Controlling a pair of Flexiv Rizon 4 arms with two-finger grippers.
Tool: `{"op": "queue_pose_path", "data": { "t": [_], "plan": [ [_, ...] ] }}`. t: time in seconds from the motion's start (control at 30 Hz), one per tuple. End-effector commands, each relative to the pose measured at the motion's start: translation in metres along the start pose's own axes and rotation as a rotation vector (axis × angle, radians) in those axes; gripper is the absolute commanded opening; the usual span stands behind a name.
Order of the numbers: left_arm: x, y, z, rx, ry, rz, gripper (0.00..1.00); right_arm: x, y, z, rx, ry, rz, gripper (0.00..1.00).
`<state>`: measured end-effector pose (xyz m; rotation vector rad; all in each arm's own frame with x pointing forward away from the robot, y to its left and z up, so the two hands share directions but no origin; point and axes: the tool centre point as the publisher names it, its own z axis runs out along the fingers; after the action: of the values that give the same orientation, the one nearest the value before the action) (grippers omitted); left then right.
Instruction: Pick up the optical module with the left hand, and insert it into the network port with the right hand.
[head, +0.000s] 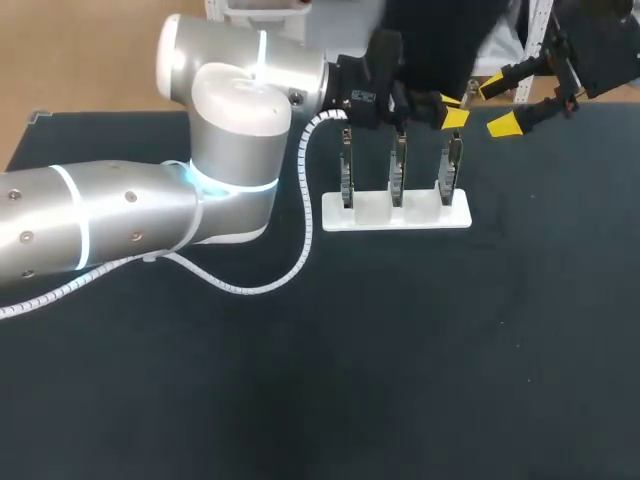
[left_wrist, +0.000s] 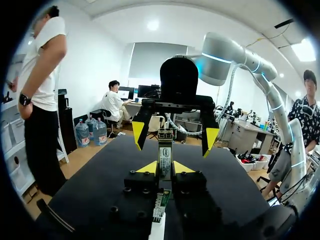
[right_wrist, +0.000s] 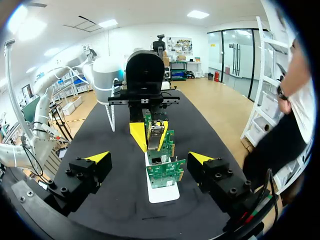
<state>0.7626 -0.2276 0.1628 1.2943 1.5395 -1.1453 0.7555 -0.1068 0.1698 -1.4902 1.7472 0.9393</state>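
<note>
The optical module (left_wrist: 165, 159) is pinched from both sides between the yellow tips of the left tool (head: 452, 114). The tool has narrowed onto the module's rear part, so the front juts out ahead of the fingers. That free end seems left bare for the other arm to take.

The module hangs just above the right end of a row of three green circuit boards (head: 398, 170). These stand on edge in a white holder (head: 395, 214) on the dark desk (head: 420, 350). The board nearest the right arm turns its flat green back to that arm.

The right tool (right_wrist: 150, 158) faces the module head-on, fingers spread wide and empty, and is apart from it. The gap looks ample to close around the free end.

Room is tight below, where the board tops sit close under both tools, and behind, where the desk's far edge is near. The left arm's elbow and cable loop fill the side left of the holder. Toward the front and right the desk lies bare.
</note>
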Motion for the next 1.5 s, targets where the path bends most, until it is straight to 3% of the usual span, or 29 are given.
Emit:
{"op": "queue_pose_path", "data": {
  "t": [0.03,1.5],
  "plan": [
    [0.000,-0.002,-0.002,0.000,0.005,0.000,0.00,0.000,0.001,0.000,0.003,0.000,-0.001,1.00],
    [0.001,-0.001,0.009,0.045,-0.018,-0.023,0.00,0.000,0.001,0.000,0.003,0.000,-0.001,1.00]
  ]
}}
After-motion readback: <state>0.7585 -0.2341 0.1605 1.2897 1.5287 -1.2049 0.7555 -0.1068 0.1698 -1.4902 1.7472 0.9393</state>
